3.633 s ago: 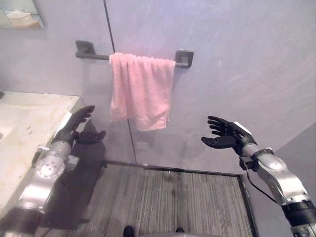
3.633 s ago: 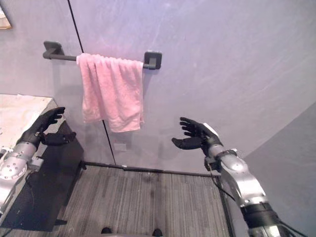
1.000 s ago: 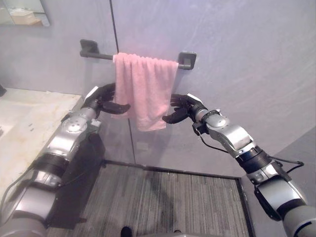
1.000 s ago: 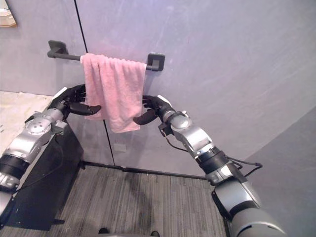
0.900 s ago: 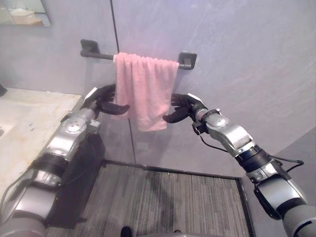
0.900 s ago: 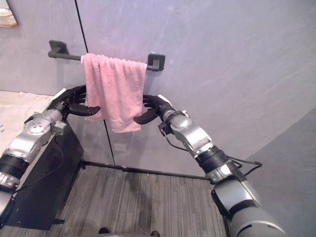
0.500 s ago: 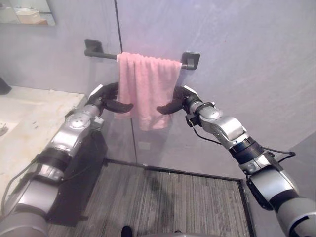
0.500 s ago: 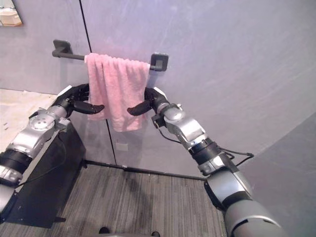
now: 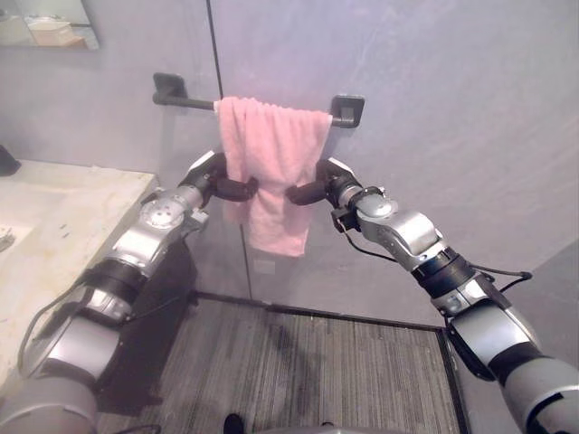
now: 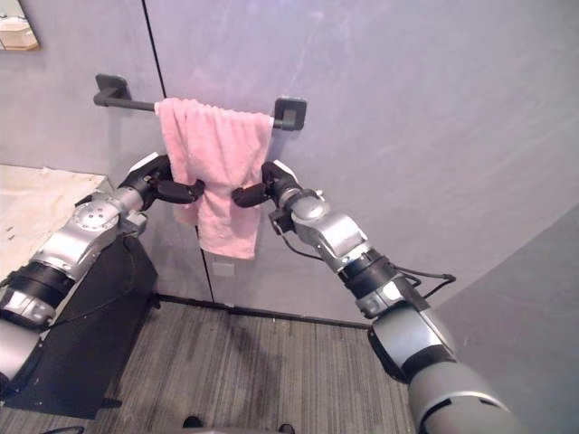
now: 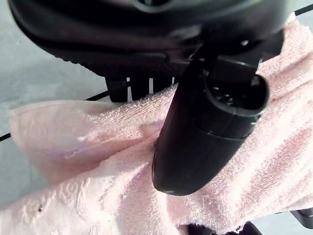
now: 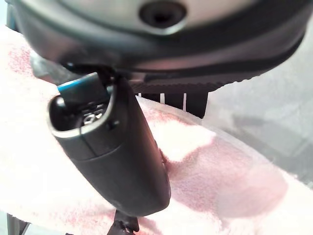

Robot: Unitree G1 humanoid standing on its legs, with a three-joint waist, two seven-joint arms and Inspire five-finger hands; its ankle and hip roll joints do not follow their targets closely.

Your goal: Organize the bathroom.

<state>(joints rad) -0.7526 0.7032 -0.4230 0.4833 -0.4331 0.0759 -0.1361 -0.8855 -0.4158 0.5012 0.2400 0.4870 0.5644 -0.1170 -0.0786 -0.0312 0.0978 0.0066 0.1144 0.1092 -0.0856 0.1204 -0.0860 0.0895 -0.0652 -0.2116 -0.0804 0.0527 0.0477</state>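
Grey bathroom wall fills the far side, split by a thin dark vertical seam; striped grey flooring lies below it.

Left hand: raised to the wall, thumb pressed onto the front of the pink towel at its left edge, fingers tucked behind the cloth. The left wrist view shows the thumb flat on the terry with the fingers going in behind, so the cloth is pinched between them.

Right hand: mirrors it on the towel's right edge. In the right wrist view the thumb lies on the front face and the fingers pass behind, again pinching the cloth. The two hands sit level, facing each other, with the towel gathered narrow between them.

Towel: draped over a dark towel bar fixed to the wall, bunched toward the bar's right bracket; the left bracket and a stretch of bare bar lie to the left. The lower edge hangs free below both hands.

Left of the arms: a pale stone countertop on a dark cabinet. Upper left corner shows what may be a mirror; too little is visible to be sure.
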